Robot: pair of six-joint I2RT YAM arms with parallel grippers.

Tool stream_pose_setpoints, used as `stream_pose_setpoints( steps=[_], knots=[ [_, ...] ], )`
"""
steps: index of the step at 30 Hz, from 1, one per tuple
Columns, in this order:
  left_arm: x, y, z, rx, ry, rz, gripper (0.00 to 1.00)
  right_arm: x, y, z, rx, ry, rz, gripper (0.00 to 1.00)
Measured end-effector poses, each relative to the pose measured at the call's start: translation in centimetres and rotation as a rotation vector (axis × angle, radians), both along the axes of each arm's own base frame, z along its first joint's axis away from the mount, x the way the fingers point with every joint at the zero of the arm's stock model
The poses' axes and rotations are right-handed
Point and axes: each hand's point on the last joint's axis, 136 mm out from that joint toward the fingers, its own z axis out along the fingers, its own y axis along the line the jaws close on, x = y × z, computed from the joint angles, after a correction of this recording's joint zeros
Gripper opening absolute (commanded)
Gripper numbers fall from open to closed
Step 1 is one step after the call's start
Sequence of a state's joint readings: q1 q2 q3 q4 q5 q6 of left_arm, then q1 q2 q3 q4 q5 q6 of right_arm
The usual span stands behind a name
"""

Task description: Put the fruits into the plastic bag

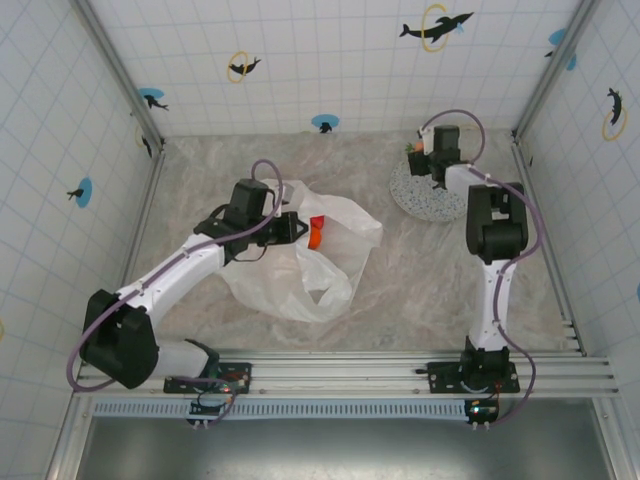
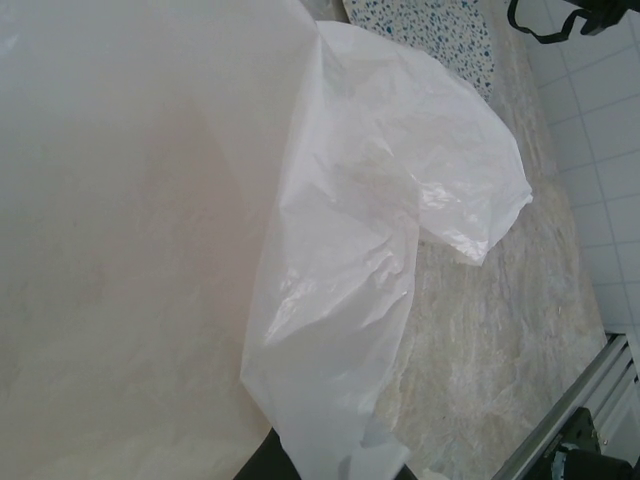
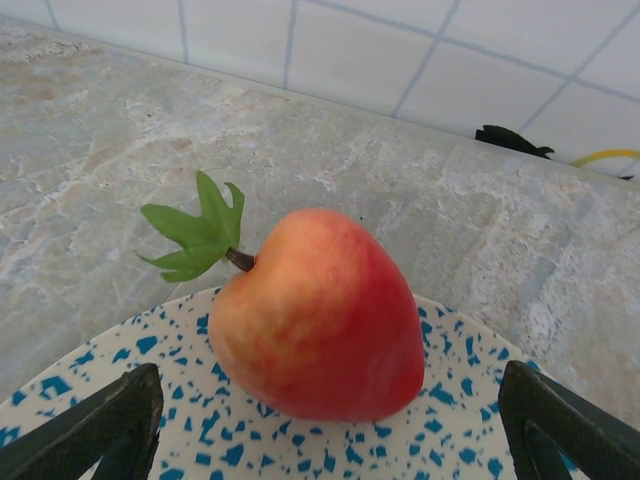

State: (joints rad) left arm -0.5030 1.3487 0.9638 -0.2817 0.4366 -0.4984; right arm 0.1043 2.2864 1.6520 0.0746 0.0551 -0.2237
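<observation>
This is a robot test cell in a lab. White tiled walls (image 1: 330, 60) with dolphin stickers (image 1: 436, 25) close in behind and beside the right gripper (image 1: 422, 152). Aluminium posts (image 1: 115, 70) frame the corners. Both arms are bolted to a metal rail (image 1: 350, 375) at the near edge of a marble-patterned table (image 1: 420, 290).

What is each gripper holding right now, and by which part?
Left gripper pinches the plastic bag at its edge. Right gripper is open around the red fruit on the plate, holding nothing.
</observation>
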Motion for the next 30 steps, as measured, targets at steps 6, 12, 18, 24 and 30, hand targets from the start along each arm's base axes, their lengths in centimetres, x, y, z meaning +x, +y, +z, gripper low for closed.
stream_pose_setpoints(
  steps=[6,12,18,24,30],
  knots=[
    [0.3,-0.2,0.6,-0.008,-0.015,0.0,0.0,0.8,0.1,-1.5,-0.026,0.021,0.021,0.86],
    [0.3,-0.2,0.6,-0.008,-0.013,-0.001,0.0,1.6,0.3,-2.1,-0.034,0.021,0.039,0.84],
    [0.3,-0.4,0.3,-0.012,0.002,-0.012,0.0,2.4,0.6,-2.3,-0.027,0.019,0.055,0.83],
    [0.3,-0.5,0.4,-0.016,0.004,-0.012,0.0,3.3,0.6,-2.2,-0.022,0.006,0.061,0.79],
    [0.3,-0.6,0.4,-0.018,0.006,-0.015,0.0,4.0,0.6,-2.6,-0.015,0.006,0.066,0.76]
  ],
)
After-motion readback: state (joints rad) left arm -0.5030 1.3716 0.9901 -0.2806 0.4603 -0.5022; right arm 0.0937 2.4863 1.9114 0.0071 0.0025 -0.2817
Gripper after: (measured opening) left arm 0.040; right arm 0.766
